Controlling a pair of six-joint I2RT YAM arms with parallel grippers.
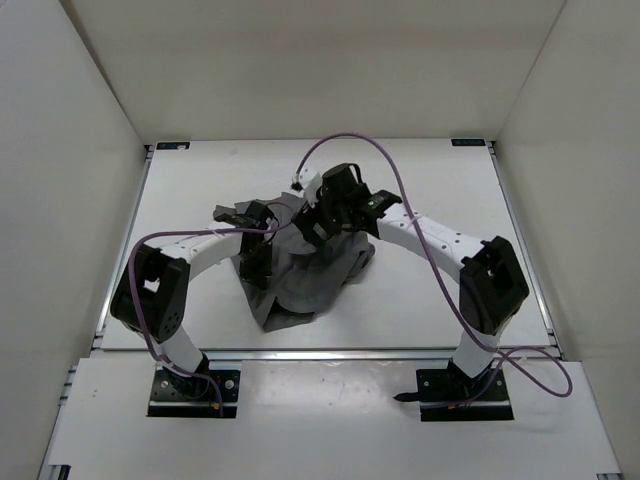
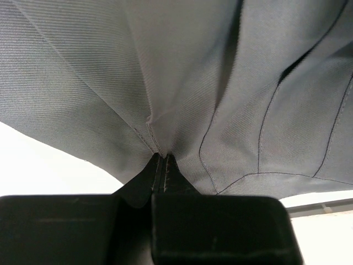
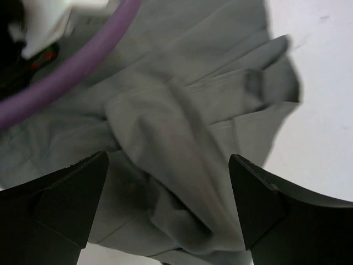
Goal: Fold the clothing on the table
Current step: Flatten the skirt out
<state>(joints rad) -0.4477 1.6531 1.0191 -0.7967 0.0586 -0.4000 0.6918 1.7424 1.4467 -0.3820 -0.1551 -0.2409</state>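
Observation:
The clothing [image 1: 305, 275], a wrinkly dark-grey garment, lies bunched in the middle of the table [image 1: 450, 190]. My left gripper [image 1: 262, 240] is at the garment's left lower part. In the left wrist view the left gripper [image 2: 160, 160] is shut on a stitched fold of the clothing [image 2: 220, 83], which fans out taut from the pinch. My right gripper [image 1: 322, 222] hovers over the garment's top. In the right wrist view the right gripper [image 3: 168, 190] is open, its fingertips [image 3: 77, 187] wide apart over a ridge of loose clothing [image 3: 165, 138], holding nothing.
A purple cable [image 1: 350, 145] loops above the right arm and crosses the right wrist view [image 3: 71, 72]. White walls stand on the left, back and right of the table. A metal rail [image 1: 330, 352] runs along the near edge, by the arm bases.

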